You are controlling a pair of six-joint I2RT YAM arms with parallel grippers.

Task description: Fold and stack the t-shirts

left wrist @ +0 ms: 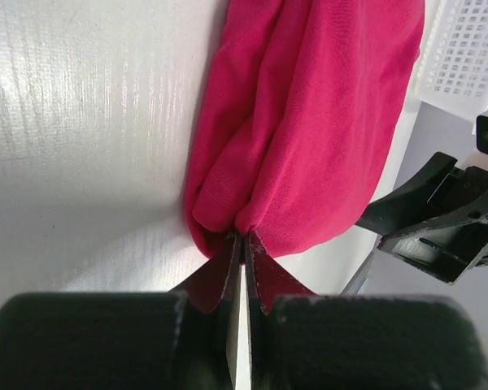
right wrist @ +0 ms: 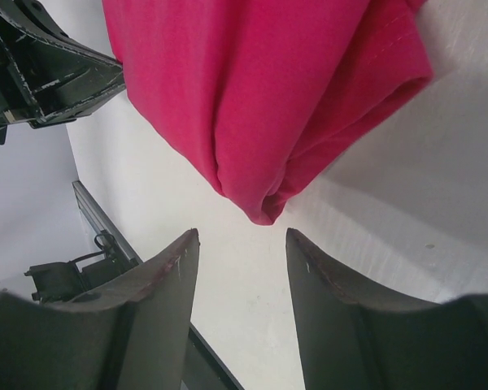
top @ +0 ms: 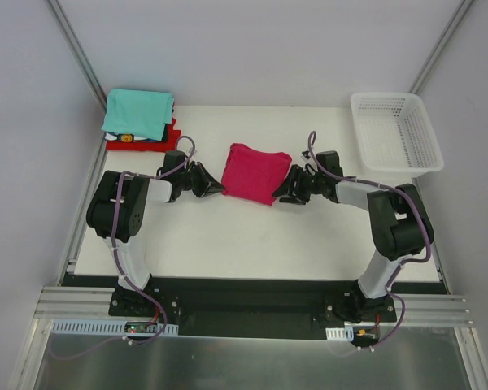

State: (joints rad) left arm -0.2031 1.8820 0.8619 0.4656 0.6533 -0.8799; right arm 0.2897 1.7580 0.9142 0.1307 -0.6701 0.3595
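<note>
A folded magenta-pink t-shirt lies mid-table between both arms. My left gripper is shut on that shirt's near-left corner; the jaws pinch the cloth edge. My right gripper stands open just short of the shirt's near-right corner, which sits beyond the fingertips without touching them; nothing lies between them. At the back left a teal t-shirt tops a stack with a red one and a dark and white one beneath.
A white mesh basket stands at the back right of the white table. Grey walls close in on the left and right sides. The right arm's fingers show at the right of the left wrist view.
</note>
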